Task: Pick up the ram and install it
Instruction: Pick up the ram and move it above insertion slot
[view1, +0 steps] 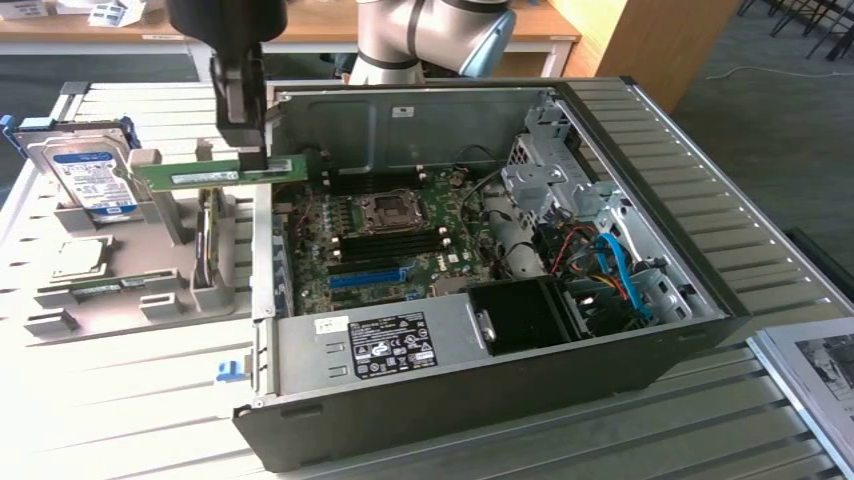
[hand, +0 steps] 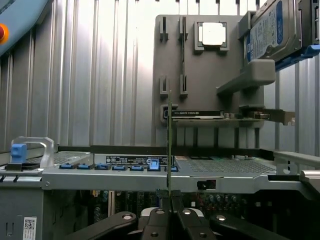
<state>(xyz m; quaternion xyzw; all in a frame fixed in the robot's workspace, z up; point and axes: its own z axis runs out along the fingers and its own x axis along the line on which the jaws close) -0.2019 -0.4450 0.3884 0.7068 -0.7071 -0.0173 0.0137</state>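
Hand (view1: 251, 160) is pinched narrow on the ram (view1: 200, 176), holding the green stick up in the air. It hangs over the computer case (view1: 534, 390) wall on the exterior view's left, with the long end sticking out above the gray holder (view1: 147, 320) on the tabletop (view1: 134, 420).

What worries me, big stuff first:
- That case wall is right under the stick, so my guess is a low pass clips an end on the metal edge.
- The motherboard (view1: 387, 250) is crowded. A stick coming in slightly crooked would probably jam in a slot or flex the board.
- The grip looks off-centre, so the stick could twist between the fingers if it bumps anything.

From the wrist view the ram (hand: 169, 145) looks edge-on and upright, so no visible tilt.

Writing: nothing I can actually read. The power supply label (view1: 387, 335) is black with white print, the hard drive (view1: 87, 180) sticker is blue-white, and the ram has a pale strip. There's also a small code sticker (hand: 29, 225) on the case.
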